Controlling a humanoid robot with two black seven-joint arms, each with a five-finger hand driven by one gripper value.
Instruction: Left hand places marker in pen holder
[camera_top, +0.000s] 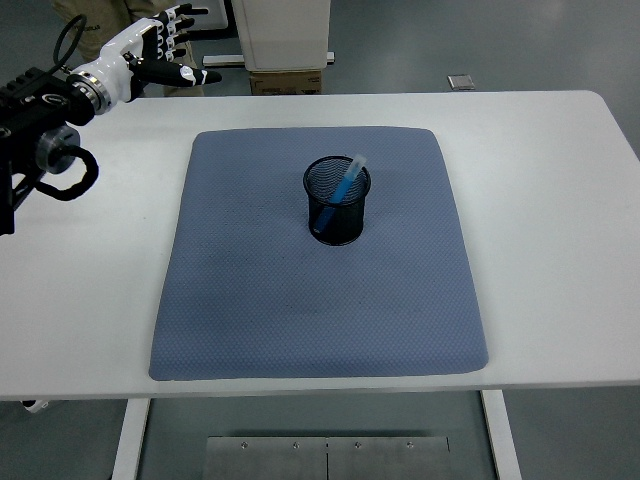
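**Head view: marker in holder, my left hand at the far left corner**

Head view, listed from the near edge outward.

1. White table (560, 250). Near edge runs across the bottom of the picture; bare white surface shows on both sides of the mat.

2. Blue-grey mat (300, 300). Rectangular, textured, lying flat on the table's middle, its near edge close to the table's near edge.

3. Pen holder (337, 201). Black wire mesh, round, upright, standing on the far half of the mat, a little right of the mat's centre line. Apart from my hand.

4. Marker (348, 182). Blue barrel with a pale cap end. It stands inside the pen holder, tilted, cap end leaning on the rim at the far right side and poking just above it; the lower part shows through the mesh. Nothing touches it but the holder.

5. My left hand (150, 50). White-shelled with black fingertips, on the black arm that enters from the left edge. It is raised at the table's far left corner, well apart from the holder and mat. My fingers (185, 72) are spread and extended, pointing to the right, and hold nothing.

6. Cardboard box (287, 80), beyond the table's far edge.

7. A person's trouser leg (85, 18), top left, partly behind my hand.
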